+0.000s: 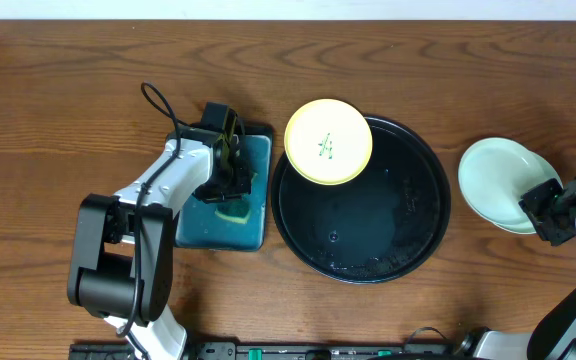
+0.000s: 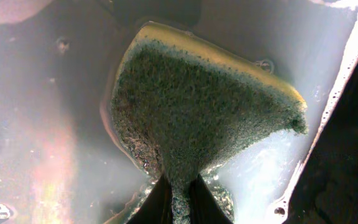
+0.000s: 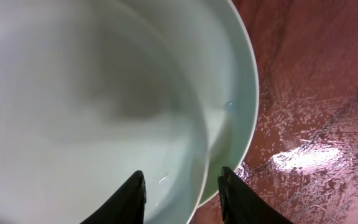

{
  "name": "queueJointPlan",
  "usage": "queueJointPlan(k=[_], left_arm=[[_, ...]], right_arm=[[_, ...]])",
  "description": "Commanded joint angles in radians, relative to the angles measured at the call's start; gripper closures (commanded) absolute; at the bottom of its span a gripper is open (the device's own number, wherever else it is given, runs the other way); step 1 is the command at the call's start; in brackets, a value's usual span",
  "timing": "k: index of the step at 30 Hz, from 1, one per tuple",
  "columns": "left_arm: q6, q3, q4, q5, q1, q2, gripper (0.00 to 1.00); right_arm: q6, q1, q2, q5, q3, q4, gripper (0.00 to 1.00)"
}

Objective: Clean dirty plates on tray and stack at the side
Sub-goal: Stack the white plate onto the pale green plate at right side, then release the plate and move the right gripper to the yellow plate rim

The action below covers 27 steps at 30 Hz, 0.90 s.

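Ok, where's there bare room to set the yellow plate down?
Free: the black tray right of the yellow plate; the strip of table between tray and mint plates; its far band. Crowded: the teal tray, with sponge and left end effector.

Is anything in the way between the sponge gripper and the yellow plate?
Nothing visible is. The left gripper, shut on the sponge at the teal tray, has only that tray's edge and a bare strip of table before the yellow plate.
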Motion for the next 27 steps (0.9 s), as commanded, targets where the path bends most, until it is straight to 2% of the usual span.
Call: queueJointPlan(k=[1,4,12,15,22,27], left_arm=[[0.013,-0.019,-0.010,-0.016,0.001,0.056,0.92],[0.013,-0.019,-0.010,-0.016,0.001,0.056,0.92],[0.013,-0.019,-0.010,-0.016,0.001,0.056,0.92],[0.013,-0.019,-0.010,-0.016,0.001,0.056,0.92],[0.013,-0.019,-0.010,-0.016,0.001,0.056,0.92],[0.013,-0.019,-0.011,-0.016,0.001,0.056,0.92]], right_arm=[[-0.001,-0.006,0.005,-0.024,-0.006,0.002,0.62],[-0.034,0.003,0.005,-0.061,-0.006,0.002,0.59],[-0.049,0.066,0.005,-0.127,-0.006,0.004,0.59],[-0.099,0.104,0.005,-0.182,-0.006,0.023,0.56],[-0.308,0.248,0.005,-0.410,-0.006,0.112,0.54],[-0.348,0.390,0.005,-0.453,0.001,0.189,0.55]])
